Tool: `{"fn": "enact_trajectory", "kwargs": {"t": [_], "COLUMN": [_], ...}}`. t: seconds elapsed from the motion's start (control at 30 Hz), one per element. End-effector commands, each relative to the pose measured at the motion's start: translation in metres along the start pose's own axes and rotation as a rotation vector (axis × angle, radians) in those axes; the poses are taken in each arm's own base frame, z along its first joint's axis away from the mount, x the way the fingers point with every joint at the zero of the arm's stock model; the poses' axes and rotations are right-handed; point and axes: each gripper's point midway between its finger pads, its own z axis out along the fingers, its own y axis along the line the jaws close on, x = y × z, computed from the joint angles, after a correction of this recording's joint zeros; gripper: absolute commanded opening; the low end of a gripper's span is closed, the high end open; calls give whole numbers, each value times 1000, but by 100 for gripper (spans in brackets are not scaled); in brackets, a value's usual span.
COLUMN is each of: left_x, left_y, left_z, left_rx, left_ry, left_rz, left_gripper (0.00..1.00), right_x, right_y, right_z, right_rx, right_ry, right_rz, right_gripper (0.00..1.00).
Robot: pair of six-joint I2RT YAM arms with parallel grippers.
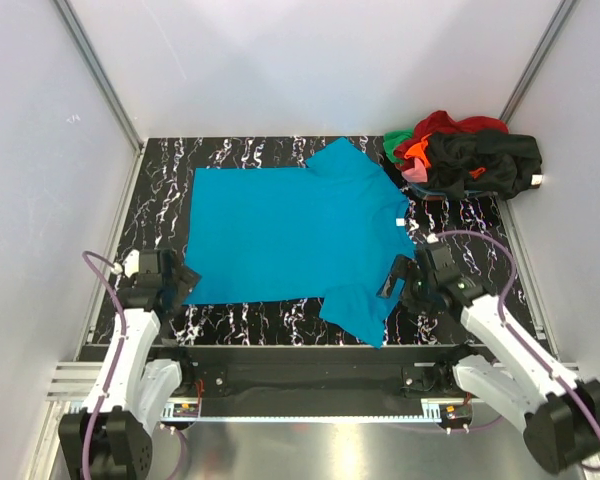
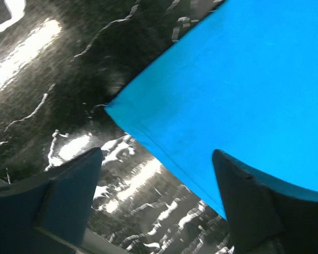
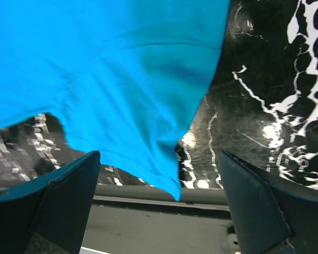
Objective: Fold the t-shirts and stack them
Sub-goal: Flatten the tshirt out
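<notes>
A teal-blue t-shirt (image 1: 290, 235) lies spread flat on the black marbled table (image 1: 240, 150), neck to the right with a small white tag (image 1: 401, 222). My left gripper (image 1: 185, 277) is open at the shirt's near-left hem corner (image 2: 116, 114). My right gripper (image 1: 398, 281) is open over the near sleeve (image 3: 148, 153), whose tip hangs at the table's front edge. Neither gripper holds cloth. A pile of other t-shirts (image 1: 465, 155), black, red, orange, green and pink, lies at the far right corner.
White walls enclose the table on three sides. The table's front edge and a metal rail (image 1: 310, 385) run between the arm bases. Purple cables (image 1: 480, 240) loop off both wrists.
</notes>
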Motion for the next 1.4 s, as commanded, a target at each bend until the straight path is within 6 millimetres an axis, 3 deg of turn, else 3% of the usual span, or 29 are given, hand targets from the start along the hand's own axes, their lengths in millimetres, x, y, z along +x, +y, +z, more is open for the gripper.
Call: {"fn": "enact_trajectory", "kwargs": {"t": [0.0,0.2,0.5,0.63,0.77,0.9,1.17,1.37], "left_x": [-5,17,7,7,7,7,5,4], "left_y": [5,11,11,10,4,2,0,-1], "left_z": [16,42,49,52,54,55,53,51], "left_rx": [-42,-56,-81,-96,-83,-76,-53,-44], "left_ry": [-41,32,-11,2,15,21,9,2], "left_rz": [-12,-8,-25,-16,1,11,18,18], "left_gripper": [83,72,63,46,20,0,0,0], "right_x": [-1,9,16,21,26,37,48,54], "right_y": [8,1,-4,-11,-10,-14,-7,0], "right_z": [-3,-4,0,1,-2,3,7,12], "right_rx": [-64,-67,-43,-24,-47,-44,-52,-35], "right_ry": [-47,-39,-11,-9,-5,31,94,159], "right_rz": [93,111,126,164,200,214,165,120], "right_gripper": [100,100,100,100,100,96,79,76]}}
